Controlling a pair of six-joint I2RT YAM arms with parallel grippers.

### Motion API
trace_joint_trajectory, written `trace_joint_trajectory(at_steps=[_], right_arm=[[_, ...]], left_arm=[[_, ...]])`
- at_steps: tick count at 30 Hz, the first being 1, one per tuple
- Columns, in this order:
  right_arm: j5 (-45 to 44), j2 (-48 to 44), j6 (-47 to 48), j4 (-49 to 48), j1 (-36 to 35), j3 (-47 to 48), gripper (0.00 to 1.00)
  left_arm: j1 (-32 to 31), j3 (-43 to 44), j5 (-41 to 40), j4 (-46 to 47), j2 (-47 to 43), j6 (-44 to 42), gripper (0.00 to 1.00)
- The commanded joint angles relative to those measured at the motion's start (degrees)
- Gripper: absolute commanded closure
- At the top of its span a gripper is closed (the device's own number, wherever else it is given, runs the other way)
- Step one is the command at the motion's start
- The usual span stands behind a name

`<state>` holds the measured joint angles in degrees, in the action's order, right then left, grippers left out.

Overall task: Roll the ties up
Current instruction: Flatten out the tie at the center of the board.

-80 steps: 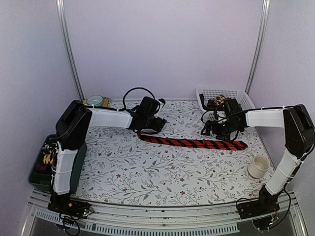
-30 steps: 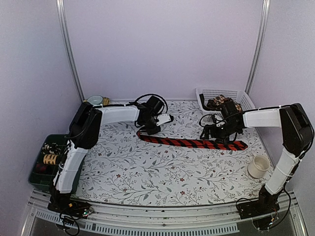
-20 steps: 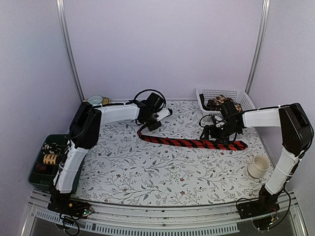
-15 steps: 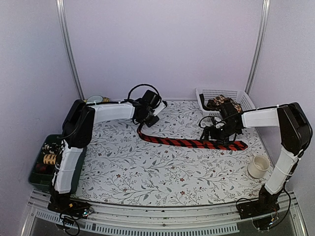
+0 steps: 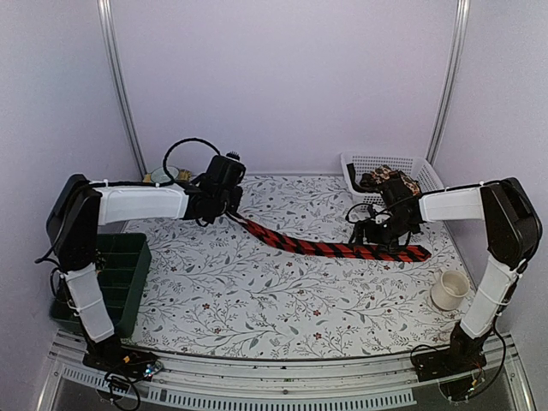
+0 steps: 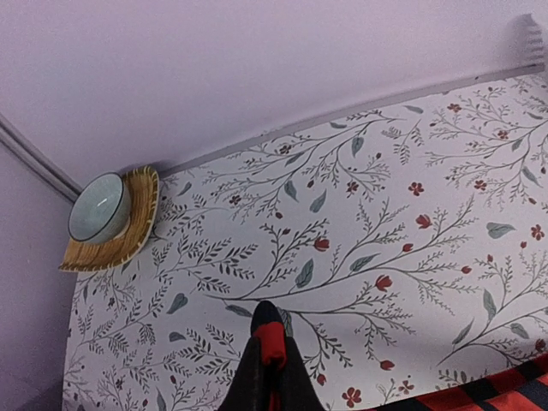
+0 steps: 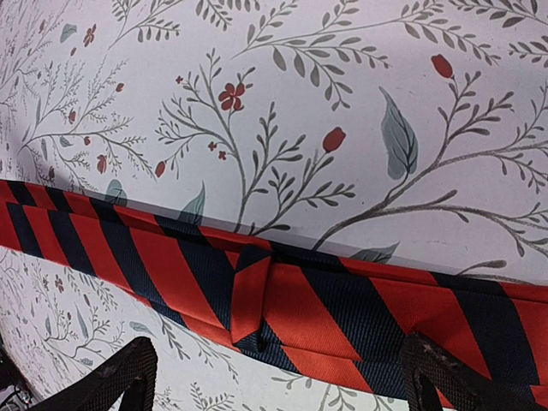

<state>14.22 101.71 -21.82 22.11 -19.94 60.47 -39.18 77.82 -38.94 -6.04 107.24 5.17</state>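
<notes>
Moved since the earlier frame: left tool [image 6: 267, 347] has swung toward the upper left of the top view, drawing the narrow end of the red striped tie [image 5: 342, 249] with it, so the strip now runs straighter.
Left tool, state: pressed together on the tie's narrow end, with red cloth showing between the fingers.
Right tool [image 7: 276, 368]: fingers spread wide, straddling the tie's broad part; whether they bear down on the cloth is hard to tell.
Tie, place: stretched from upper left to right of centre across the floral worktop [image 5: 257, 300], not coiled.
White basket [image 5: 390, 163]: upper right, holding other ties [image 5: 383, 180], as before.
Meaning for the task: judged a straightening pull; no coil is begun, so all the rolling lies ahead.
</notes>
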Motion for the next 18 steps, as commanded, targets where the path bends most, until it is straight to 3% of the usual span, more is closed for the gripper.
trace_joint_trajectory(at_steps=[1, 4, 9, 13, 18], right_arm=[[-1.16, 2.98, 0.03, 0.83, -0.41, 0.89, 0.0], [-1.46, 2.65, -0.1, 0.79, -0.39, 0.57, 0.0], [-1.7, 2.18, -0.13, 1.06, -0.37, 0.46, 0.0], [-2.36, 1.82, 0.1, 1.44, -0.36, 0.44, 0.0], [-3.18, 1.78, 0.18, 1.75, -0.27, 0.48, 0.0]], left_arm=[[0.57, -6.19, -5.61, 0.11, -1.87, 13.55, 0.96], [0.51, -9.28, -7.17, -3.19, -2.72, 21.08, 0.86], [0.8, -14.42, -8.79, -3.99, -5.05, 30.08, 0.48], [1.89, -16.38, -10.14, -4.12, -6.89, 32.89, 0.36], [2.99, -17.42, -9.76, -1.66, -9.29, 30.39, 0.17]])
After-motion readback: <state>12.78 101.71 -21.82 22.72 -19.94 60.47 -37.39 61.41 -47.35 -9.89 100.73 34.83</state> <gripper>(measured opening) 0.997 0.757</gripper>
